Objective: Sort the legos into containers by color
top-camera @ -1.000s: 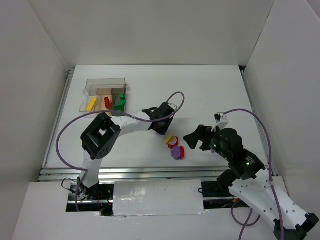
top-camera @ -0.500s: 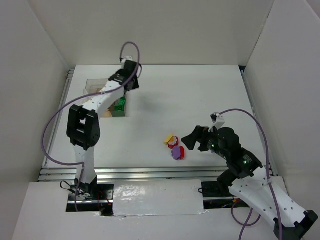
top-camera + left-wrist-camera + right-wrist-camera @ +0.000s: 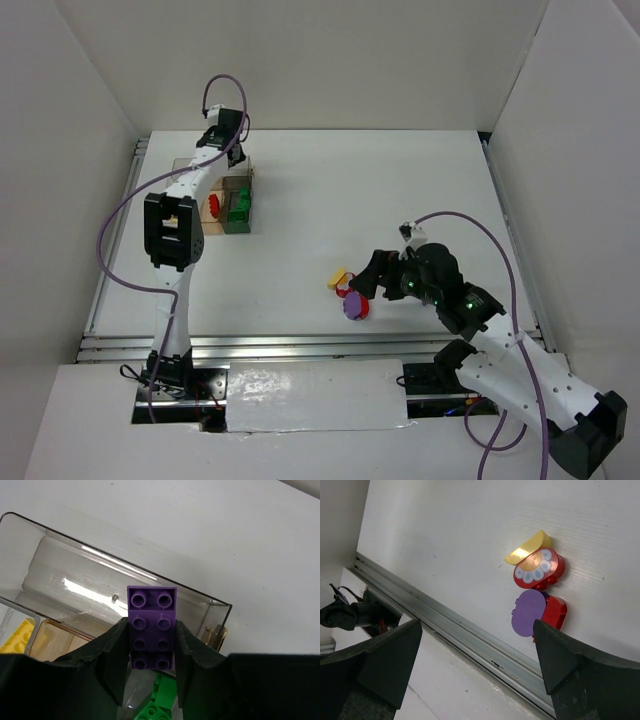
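**Purple brick poised over the sorting box**

The left pincer (image 3: 151, 630) pinches a purple brick (image 3: 151, 615) by its long sides, studs facing the wrist camera. It hangs above the clear plastic box (image 3: 186, 166) at the upper left of the top view. In the left wrist view the brick's upper end lies over the empty compartment (image 3: 75, 580). Its lower end overlaps the divider next to the green bricks (image 3: 160, 705). A yellow brick (image 3: 17, 637) shows at the lower left of that frame, in its own compartment.

The step in hand looks like the drop. To do it well, the arm should carry the brick fully over the empty compartment, away from the green one. It should come down until the brick is below the rim and only then let the fingers part (a release from high up could bounce off a wall or divider). Keeping the brick's long axis along the compartment would help it settle flat.

The right pincer (image 3: 477, 625) is spread wide with nothing in it, above the tabletop (image 3: 470, 525). The loose pieces lie at the right of its wrist view: a yellow half-disc (image 3: 527, 547), a red petal-faced piece (image 3: 539, 569), a purple disc (image 3: 529, 612) and a red brick (image 3: 554, 612).
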Controlling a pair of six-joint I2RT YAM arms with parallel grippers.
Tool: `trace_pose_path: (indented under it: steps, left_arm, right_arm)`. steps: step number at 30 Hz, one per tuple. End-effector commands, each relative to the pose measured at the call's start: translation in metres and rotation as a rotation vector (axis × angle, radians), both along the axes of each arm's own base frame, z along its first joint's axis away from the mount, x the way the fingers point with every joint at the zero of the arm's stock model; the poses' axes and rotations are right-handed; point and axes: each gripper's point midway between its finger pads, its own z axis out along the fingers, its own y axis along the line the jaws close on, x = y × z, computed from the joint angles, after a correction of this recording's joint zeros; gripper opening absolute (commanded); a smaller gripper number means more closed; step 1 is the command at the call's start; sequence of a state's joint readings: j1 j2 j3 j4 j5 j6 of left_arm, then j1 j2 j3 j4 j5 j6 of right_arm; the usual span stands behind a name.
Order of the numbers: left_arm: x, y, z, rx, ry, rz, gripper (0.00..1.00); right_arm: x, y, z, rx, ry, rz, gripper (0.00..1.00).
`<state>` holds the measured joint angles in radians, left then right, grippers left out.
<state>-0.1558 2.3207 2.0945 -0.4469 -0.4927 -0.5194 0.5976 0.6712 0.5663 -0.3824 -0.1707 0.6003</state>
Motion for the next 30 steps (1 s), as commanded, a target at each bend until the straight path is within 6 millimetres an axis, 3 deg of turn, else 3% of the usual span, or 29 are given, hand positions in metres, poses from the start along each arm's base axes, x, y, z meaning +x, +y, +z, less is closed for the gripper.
trace_pose_path:
  steps: [1, 4, 7, 8, 15, 16, 17, 18, 19, 20, 21, 22, 23, 25, 26, 27, 28, 30]
  left_arm:
    - [0.013, 0.010, 0.022, 0.014, -0.064, 0.002, 0.50]
    - [0.012, 0.017, 0.018, 0.015, -0.055, 0.021, 0.72]
    - [0.009, 0.018, 0.028, 0.016, -0.075, 0.023, 0.96]
    - [0.007, 0.020, 0.040, 0.017, -0.092, 0.030, 1.00]
    - [-0.017, 0.023, 0.097, 0.011, -0.158, 0.047, 0.99]
    - [-0.028, 0.018, 0.123, -0.002, -0.196, 0.027, 0.99]
    - [-0.038, -0.003, 0.112, -0.008, -0.169, -0.048, 0.99]
    - [-0.052, -0.011, 0.138, -0.018, -0.212, -0.083, 1.00]
    - [-0.062, -0.025, 0.139, -0.023, -0.206, -0.124, 1.00]
    - [-0.083, -0.050, 0.117, -0.024, -0.134, -0.188, 1.00]
    - [-0.098, -0.067, 0.115, -0.042, -0.117, -0.250, 1.00]
    - [-0.119, -0.081, 0.132, -0.047, -0.146, -0.292, 1.00]
    - [-0.150, -0.115, 0.096, -0.034, -0.066, -0.377, 0.99]
    - [-0.182, -0.155, 0.106, -0.059, -0.127, -0.508, 1.00]
    - [-0.213, -0.188, 0.080, -0.067, -0.074, -0.612, 1.00]
    - [-0.229, -0.203, 0.074, -0.087, -0.053, -0.664, 1.00]
    - [-0.258, -0.227, 0.059, -0.130, -0.012, -0.721, 0.99]
    - [-0.288, -0.247, 0.047, -0.161, 0.016, -0.759, 1.00]
  right_arm:
    - [0.005, 0.007, 0.008, 0.018, -0.042, 0.036, 1.00]
    - [0.007, 0.006, 0.007, 0.004, -0.043, 0.029, 1.00]
    - [0.009, 0.006, 0.007, -0.001, -0.045, 0.023, 1.00]
    - [0.010, 0.006, 0.007, -0.002, -0.043, 0.023, 0.99]
    - [0.011, 0.008, 0.009, 0.004, -0.035, 0.016, 1.00]
    - [0.015, 0.004, 0.009, -0.006, -0.037, -0.013, 1.00]
    - [0.016, 0.001, 0.010, -0.011, -0.035, -0.032, 1.00]
    - [0.023, -0.006, 0.011, -0.026, -0.041, -0.091, 1.00]
    - [0.027, -0.012, 0.012, -0.037, -0.041, -0.135, 1.00]
    - [0.025, -0.018, 0.009, -0.055, -0.021, -0.165, 1.00]
    - [0.029, -0.026, 0.010, -0.068, -0.024, -0.213, 1.00]
    - [0.030, -0.032, 0.013, -0.063, -0.022, -0.254, 1.00]
    - [0.032, -0.043, 0.014, -0.090, -0.019, -0.317, 1.00]
    - [0.031, -0.053, 0.021, -0.081, -0.026, -0.371, 1.00]
    - [0.030, -0.060, 0.023, -0.093, -0.028, -0.397, 1.00]
    - [0.028, -0.061, 0.025, -0.096, -0.031, -0.399, 1.00]
    - [0.025, -0.066, 0.025, -0.106, -0.029, -0.405, 1.00]
    - [0.024, -0.071, 0.024, -0.124, -0.022, -0.426, 1.00]
